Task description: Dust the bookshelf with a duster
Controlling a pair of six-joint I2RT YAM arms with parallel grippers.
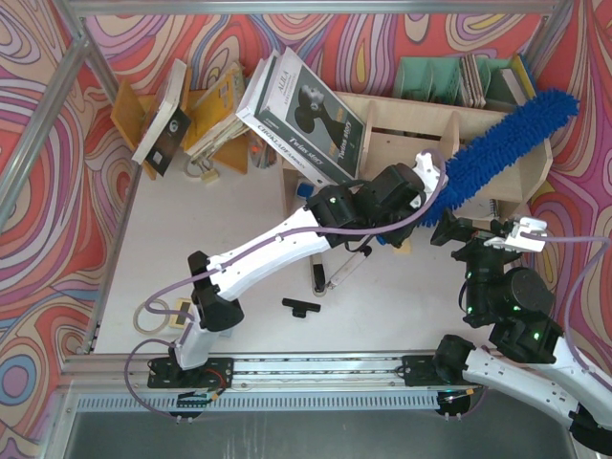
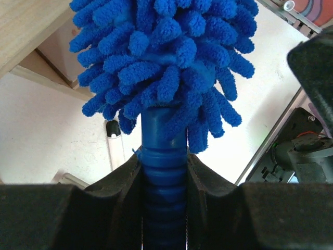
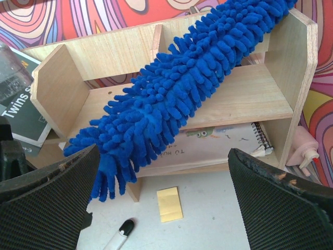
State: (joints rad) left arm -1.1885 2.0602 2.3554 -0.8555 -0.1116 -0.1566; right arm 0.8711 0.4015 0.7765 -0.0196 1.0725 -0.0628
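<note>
The blue fluffy duster [image 1: 507, 148] lies slanted across the pale plywood bookshelf [image 1: 402, 129], its tip at the shelf's far right corner. My left gripper [image 1: 428, 184] is shut on the duster's ribbed blue handle [image 2: 164, 172], the fingers [image 2: 117, 187] pressed on both sides of it. The duster head [image 2: 161, 57] fans out just past them. My right gripper [image 1: 521, 229] hangs open in front of the shelf's right end, holding nothing. From that wrist, the duster [image 3: 182, 88] rests over the shelf boards [image 3: 250, 94] between the wide black pads [image 3: 270, 192].
A big book [image 1: 306, 110] leans on the shelf's left end. An orange rack [image 1: 206, 115] with books stands at the back left, green file holders [image 1: 430, 78] behind the shelf. A yellow sticky note [image 3: 169, 203] and a marker [image 3: 120, 234] lie in front of the shelf, a spiral notebook [image 3: 223, 140] on its lower board.
</note>
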